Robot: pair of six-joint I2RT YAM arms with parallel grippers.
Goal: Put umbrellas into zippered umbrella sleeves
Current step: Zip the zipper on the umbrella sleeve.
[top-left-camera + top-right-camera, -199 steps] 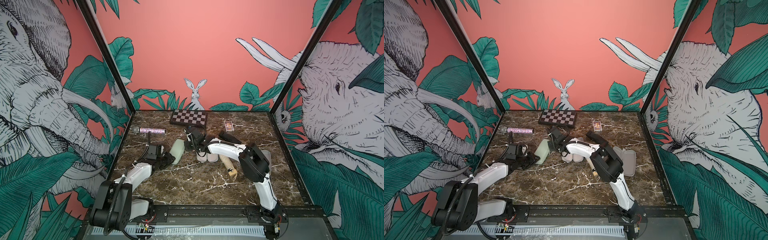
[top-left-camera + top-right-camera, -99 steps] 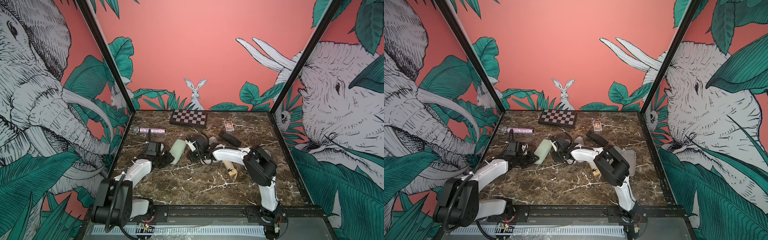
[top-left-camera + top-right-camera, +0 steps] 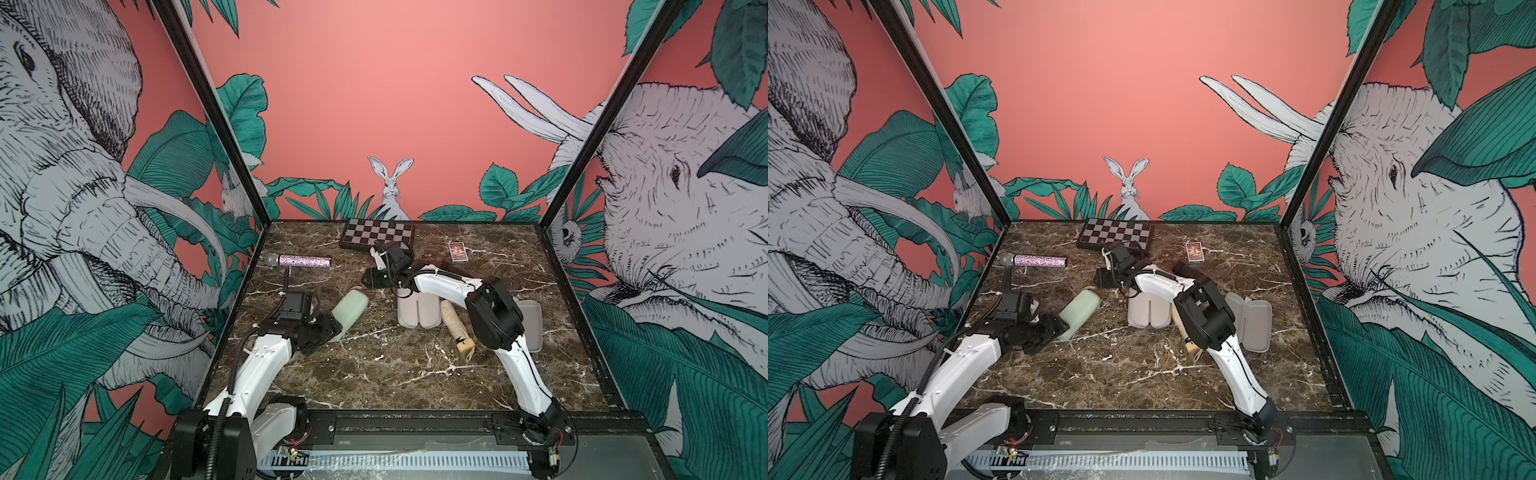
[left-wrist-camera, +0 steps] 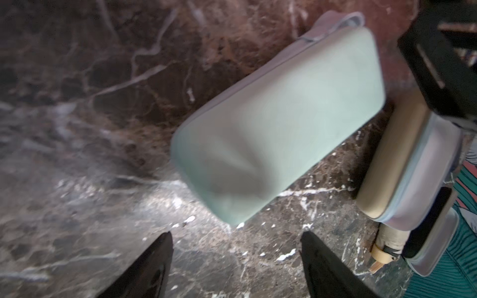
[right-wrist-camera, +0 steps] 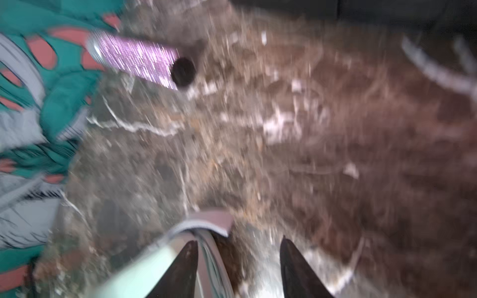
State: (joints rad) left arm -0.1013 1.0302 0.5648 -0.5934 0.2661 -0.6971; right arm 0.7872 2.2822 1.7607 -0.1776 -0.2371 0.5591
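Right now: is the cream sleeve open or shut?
Open. The cream sleeve lies spread flat in both top views, both grey-lined halves facing up, nothing in them; the cream umbrella lies outside, beside it.

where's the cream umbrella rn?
In a top view the cream umbrella lies flat on the table, right of centre, alongside the open cream sleeve and beside the elbow of the right arm.

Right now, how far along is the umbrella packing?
Done, apparently: the mint green sleeve lies closed, and nothing else mint lies loose. In hand: nothing; the left gripper and right gripper are open beside that sleeve. Remaining: the cream umbrella lies loose next to the open, empty cream sleeve, and a third sleeve lies open too.
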